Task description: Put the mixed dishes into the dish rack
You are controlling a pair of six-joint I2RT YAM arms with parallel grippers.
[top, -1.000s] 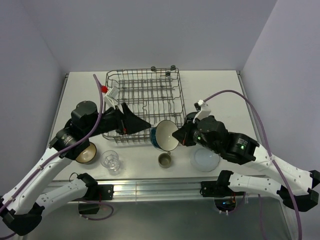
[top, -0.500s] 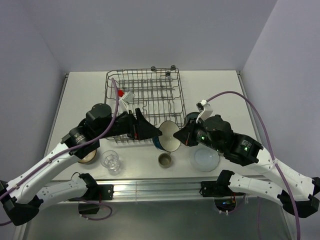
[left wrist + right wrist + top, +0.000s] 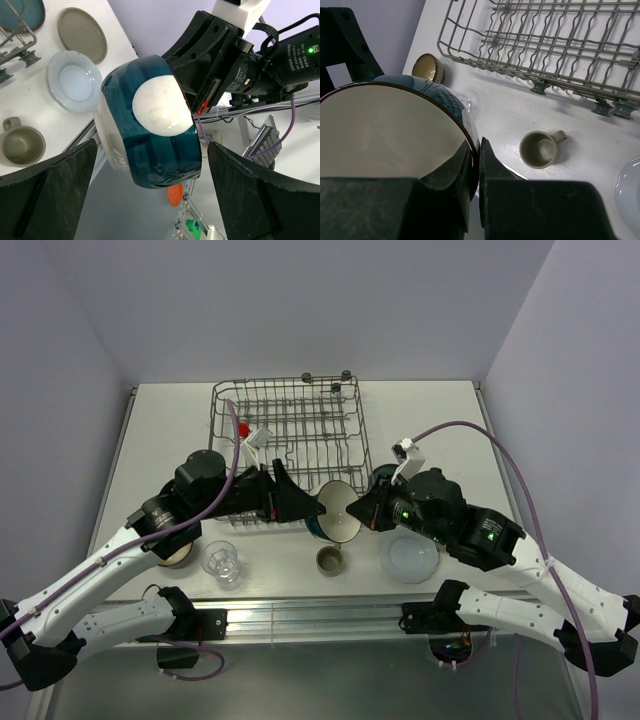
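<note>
Teal bowl (image 3: pixel 335 512) hung tilted in the air just in front of the dish rack (image 3: pixel 290 425), rim pinched by the right gripper (image 3: pixel 476 150). Left gripper (image 3: pixel 290 501) gaped wide, flanking the bowl's base, apparently without contact. Judgement: the left should close squarely before the right lets go.

White table (image 3: pixel 440 410), plain lavender walls (image 3: pixel 300 300), even light.
</note>
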